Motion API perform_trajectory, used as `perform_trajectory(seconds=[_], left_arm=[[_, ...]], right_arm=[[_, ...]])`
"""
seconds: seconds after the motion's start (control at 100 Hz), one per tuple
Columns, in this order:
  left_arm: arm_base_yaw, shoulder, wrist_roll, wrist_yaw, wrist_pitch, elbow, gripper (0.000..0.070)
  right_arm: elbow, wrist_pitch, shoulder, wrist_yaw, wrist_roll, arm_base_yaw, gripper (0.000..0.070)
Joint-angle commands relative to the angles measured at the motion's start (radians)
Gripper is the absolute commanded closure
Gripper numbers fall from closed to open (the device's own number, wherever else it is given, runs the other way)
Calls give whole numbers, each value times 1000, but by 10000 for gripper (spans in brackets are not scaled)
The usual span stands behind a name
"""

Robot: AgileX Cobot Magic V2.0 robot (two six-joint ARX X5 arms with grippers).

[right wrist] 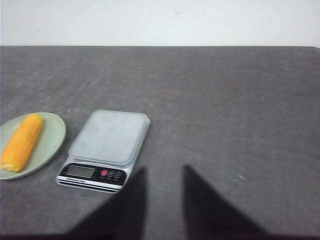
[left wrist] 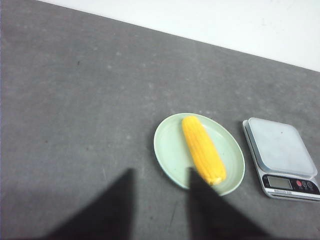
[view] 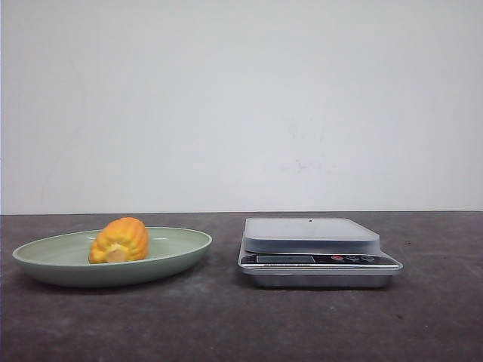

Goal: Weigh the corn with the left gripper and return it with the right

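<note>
The corn [view: 121, 240] lies in a pale green plate [view: 183, 243] on the left of the table, its pale cut end toward the front camera. In the left wrist view the corn [left wrist: 202, 149] shows as a long yellow cob across the plate [left wrist: 170, 145]. My left gripper [left wrist: 161, 172] hangs open above the table, holding nothing, and one finger overlaps the plate's near rim in that view. The right gripper [right wrist: 164, 169] is open and empty over bare table beside the scale [right wrist: 110, 136]. Corn [right wrist: 22, 141] and plate [right wrist: 52, 131] also appear there. Neither gripper shows in the front view.
A silver digital kitchen scale [view: 311, 234] with a flat grey platform stands just right of the plate; nothing lies on it [left wrist: 281, 147]. The dark grey table runs back to a white wall.
</note>
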Motion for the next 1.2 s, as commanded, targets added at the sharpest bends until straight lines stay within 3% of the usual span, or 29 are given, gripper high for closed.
perform_trajectory(seconds=[0.0, 0.39, 1.03, 1.19], left_arm=[[-2, 2, 26, 10, 41, 10, 694], [-2, 5, 67, 13, 286, -3, 682], [5, 4, 69, 7, 293, -9, 681], [128, -44, 138, 29, 495, -171, 681]], right_arm=[[10, 21, -3, 5, 12, 8, 688], [10, 157, -3, 4, -33, 9, 688], [11, 157, -3, 5, -32, 9, 688], [11, 157, -3, 5, -32, 9, 688]])
